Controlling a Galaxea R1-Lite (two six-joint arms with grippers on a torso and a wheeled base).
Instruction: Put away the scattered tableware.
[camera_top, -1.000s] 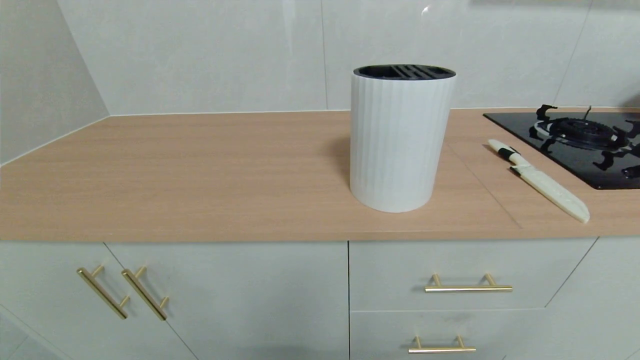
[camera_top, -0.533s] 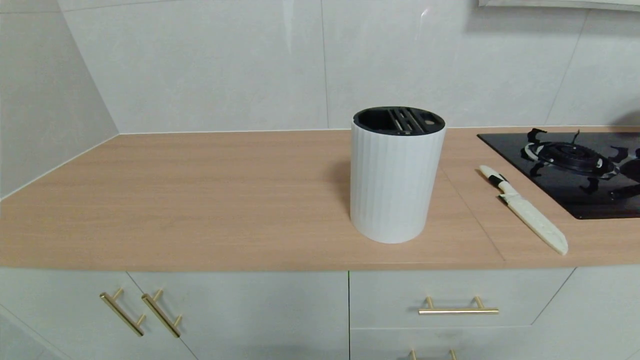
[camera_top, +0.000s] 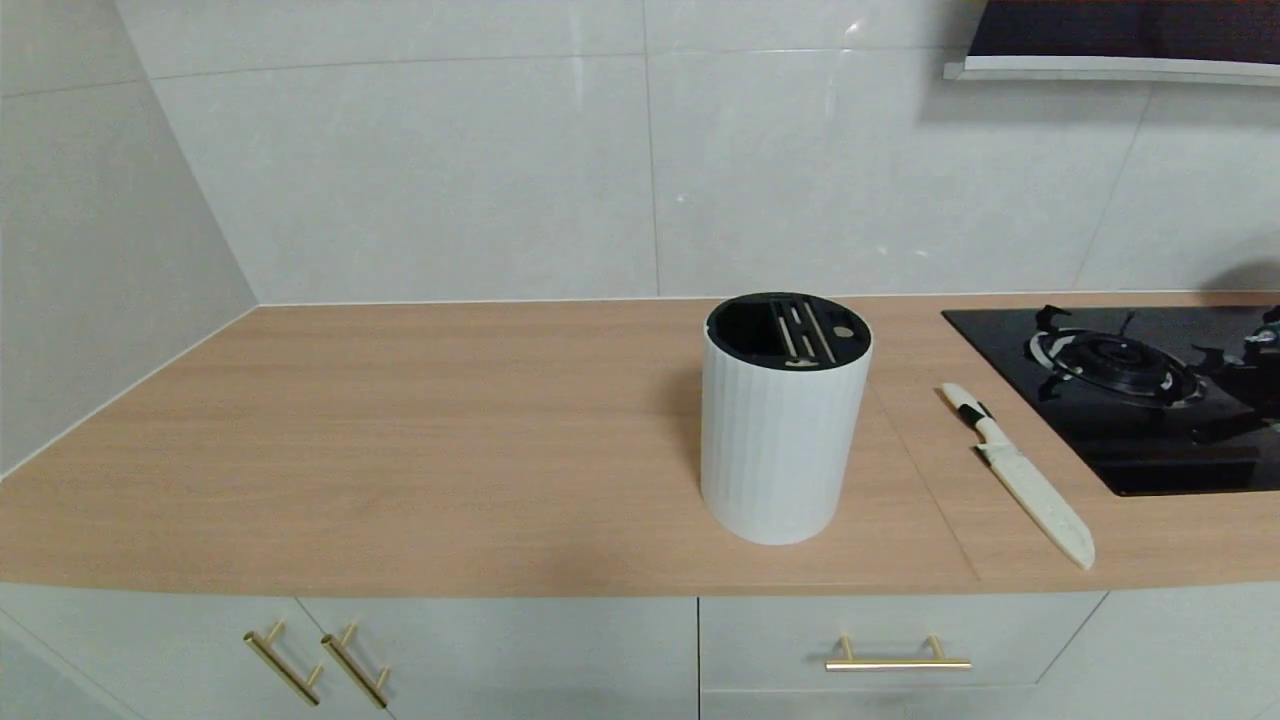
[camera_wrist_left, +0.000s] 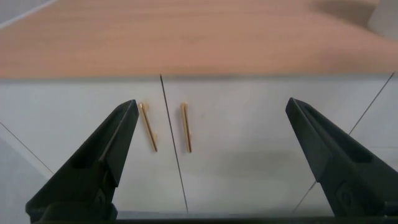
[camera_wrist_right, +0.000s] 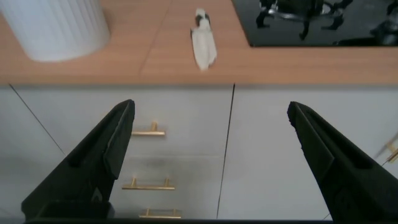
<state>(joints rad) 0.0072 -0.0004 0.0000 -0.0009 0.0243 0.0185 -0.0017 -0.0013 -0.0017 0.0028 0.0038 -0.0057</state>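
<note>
Wood-grain kitchen countertop (camera_top: 400, 430) beneath pale wall tiles: the left gripper (camera_wrist_left: 211, 106) hangs with black fingers spread wide before grey cabinet doors (camera_wrist_left: 249, 143), the right gripper (camera_wrist_right: 211, 106) equally parted before brass-handled drawer fronts (camera_wrist_right: 186, 155). On the counter, a cream-bladed knife with a black-banded handle (camera_top: 1015, 475) lies flat between a white ribbed cylindrical knife holder (camera_top: 782, 430) and a black gas hob (camera_top: 1130, 400), touching neither.

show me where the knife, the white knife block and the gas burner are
knife (camera_top: 1018, 475), head view, on the blade near the handle
white knife block (camera_top: 780, 440), head view, on its ribbed side wall
gas burner (camera_top: 1108, 358), head view, on the burner's centre
</note>
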